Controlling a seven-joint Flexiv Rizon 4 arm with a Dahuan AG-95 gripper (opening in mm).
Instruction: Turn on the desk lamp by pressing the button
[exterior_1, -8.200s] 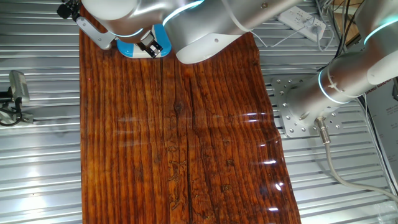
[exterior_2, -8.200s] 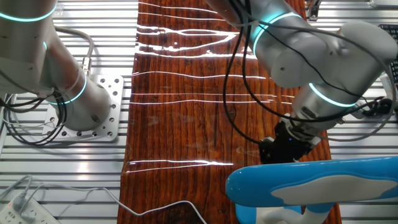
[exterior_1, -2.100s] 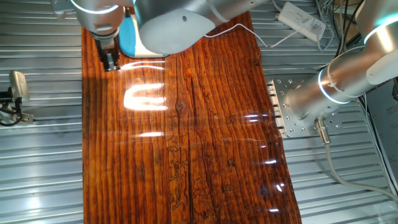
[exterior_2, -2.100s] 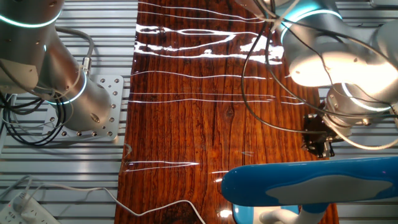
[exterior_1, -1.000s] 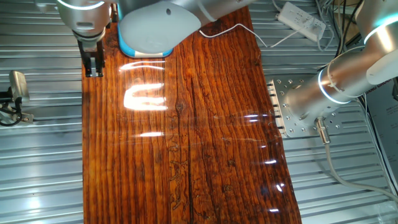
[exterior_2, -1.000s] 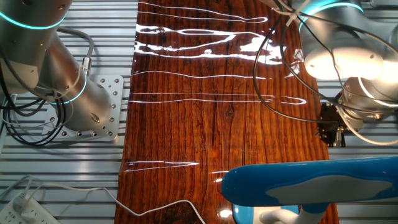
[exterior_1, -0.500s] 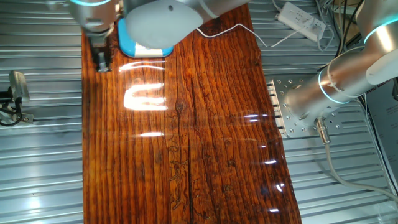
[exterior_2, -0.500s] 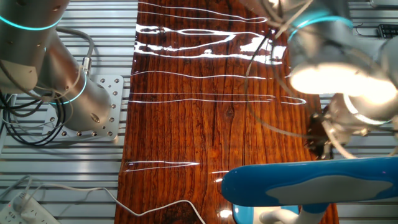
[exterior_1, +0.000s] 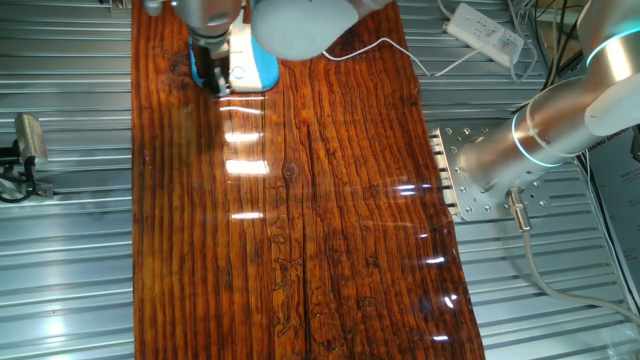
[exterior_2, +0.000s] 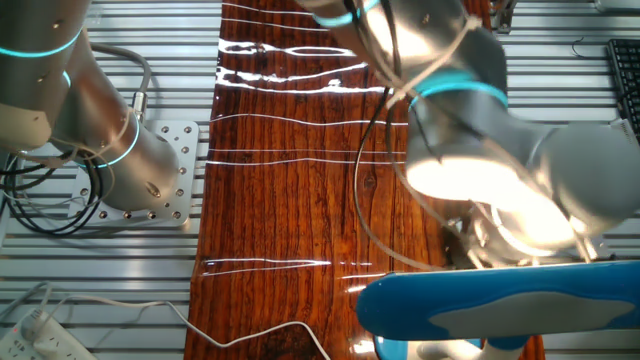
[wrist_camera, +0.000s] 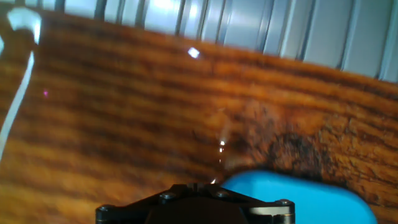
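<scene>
The desk lamp's blue base (exterior_1: 256, 66) stands at the far end of the wooden board. My gripper (exterior_1: 210, 72) hangs over the base's left side, fingers pointing down; the blur hides whether they touch it. In the other fixed view the lamp's blue and white head (exterior_2: 500, 297) fills the bottom and, with the arm, covers the gripper. The hand view is blurred: part of the blue base (wrist_camera: 292, 200) sits at the lower right beside the dark gripper body, and no fingertips show. The button shows on the base's white top, just right of my fingers. Bright light patches (exterior_1: 247, 166) lie on the wood.
A white power strip (exterior_1: 486, 35) lies to the right of the board, its white cable (exterior_1: 366, 46) running onto the wood. A second arm stands on a metal plate (exterior_1: 468, 172) at the right, also seen as a grey arm (exterior_2: 100, 130). Ribbed metal surrounds the wooden board (exterior_1: 300, 260).
My gripper has swung from the board's left edge rightward onto the lamp base's left side. The arm's links now cover more of the other fixed view.
</scene>
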